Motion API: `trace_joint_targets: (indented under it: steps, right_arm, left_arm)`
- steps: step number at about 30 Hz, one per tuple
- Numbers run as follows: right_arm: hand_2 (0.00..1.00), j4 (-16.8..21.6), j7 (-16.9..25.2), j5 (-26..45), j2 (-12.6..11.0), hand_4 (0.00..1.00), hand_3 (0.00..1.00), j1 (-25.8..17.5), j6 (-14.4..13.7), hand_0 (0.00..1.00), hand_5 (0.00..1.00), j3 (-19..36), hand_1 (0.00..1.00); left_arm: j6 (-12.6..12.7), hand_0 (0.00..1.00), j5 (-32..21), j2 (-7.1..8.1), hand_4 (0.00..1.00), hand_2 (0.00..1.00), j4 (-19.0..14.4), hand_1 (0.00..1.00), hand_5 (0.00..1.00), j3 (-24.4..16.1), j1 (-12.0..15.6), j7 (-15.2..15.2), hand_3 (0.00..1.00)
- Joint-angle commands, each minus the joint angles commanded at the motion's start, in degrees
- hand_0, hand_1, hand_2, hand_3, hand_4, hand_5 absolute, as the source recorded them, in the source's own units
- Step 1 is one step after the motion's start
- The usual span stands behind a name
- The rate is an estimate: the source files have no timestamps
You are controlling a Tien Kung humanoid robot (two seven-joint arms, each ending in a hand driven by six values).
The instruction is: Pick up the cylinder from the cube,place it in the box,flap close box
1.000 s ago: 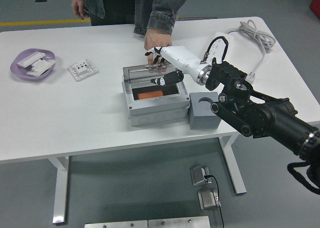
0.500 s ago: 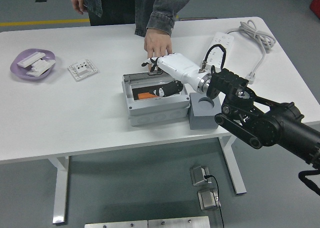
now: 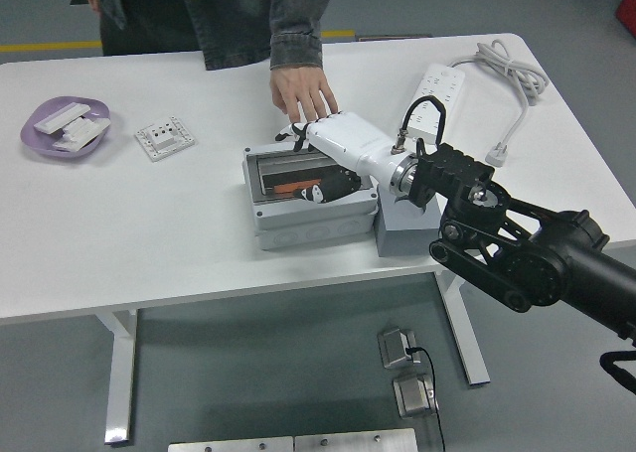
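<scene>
R hand [image 3: 320, 164] over the closed box [image 3: 308, 199], fingers [image 3: 323, 191] curled; can't tell if grasping. Cylinder visible inside the box. Box long axis runs along desk [image 3: 199, 233] front edge, cube [image 3: 405, 231] touching its right side. Person's hand [image 3: 301, 89] just behind box. Free desk to the left.

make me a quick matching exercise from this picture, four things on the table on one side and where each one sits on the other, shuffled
Things
1. purple dish
2. power strip
3. grey cube
4. white switch plate

Places
A. against the right side of the grey box
B. far left of the table
C. far right, with a coiled cable beside it
D. between the dish and the box

Pairs: 1-B, 2-C, 3-A, 4-D
</scene>
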Motion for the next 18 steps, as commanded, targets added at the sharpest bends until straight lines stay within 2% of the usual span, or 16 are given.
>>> trace_joint_targets:
  steps: [5, 9, 14, 18]
  right_arm:
    - [0.663, 2.22, -0.60, -0.69, -1.24, 0.845, 0.827, -3.91, 0.94, 0.566, 0.317, 5.48, 0.563]
    - [0.661, 6.78, -1.25, -1.73, -1.50, 0.839, 0.830, -9.59, 1.77, 0.532, 0.314, 13.01, 0.562]
    - [0.664, 12.64, -0.46, 0.44, 0.86, 0.835, 0.828, -17.33, 0.55, 0.528, 0.314, 23.26, 0.559]
    - [0.664, 17.68, 1.75, 5.04, 2.68, 0.835, 0.828, -24.37, -1.48, 0.528, 0.314, 32.39, 0.559]
  left_arm:
    - [0.42, 0.649, 0.02, 0.00, 0.676, 0.565, 0.00, 0.647, 0.154, 0.04, 0.31, 0.59, 0.665]
    - [1.01, 0.648, -1.01, 0.05, 0.675, 0.563, 0.00, 0.646, 0.155, 0.75, 1.21, 1.22, 0.665]
    - [1.38, 0.648, -2.94, 0.10, 0.676, 0.563, 0.00, 0.646, 0.156, 2.46, 2.48, 1.94, 0.665]
    - [1.45, 0.648, -3.77, 0.09, 0.676, 0.563, 0.00, 0.646, 0.156, 3.10, 2.86, 2.02, 0.665]
